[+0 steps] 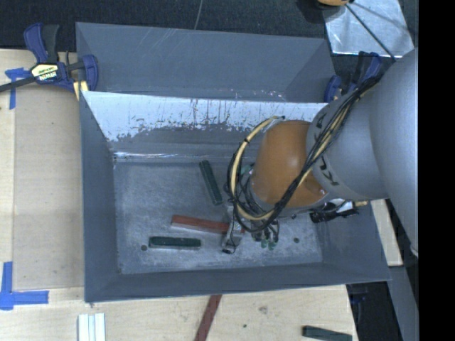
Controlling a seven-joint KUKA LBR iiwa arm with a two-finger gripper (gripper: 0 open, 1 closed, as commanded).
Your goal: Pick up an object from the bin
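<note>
Grey arm [370, 141] angles down, hand [231, 243] low beside reddish stick [197, 224].

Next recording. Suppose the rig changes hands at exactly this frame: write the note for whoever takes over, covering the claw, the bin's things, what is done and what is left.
Claw: low in the bin, at the right end of the red-brown flat stick.
Things: the red-brown flat stick lies mid-floor. One dark green stick lies level just left of and below it in the view. A second, slanted dark green stick lies above it.
Done: the claw is down at the floor, and all three things lie flat there.
Left: secure one thing, probably the red-brown stick, and lift it out.
</note>
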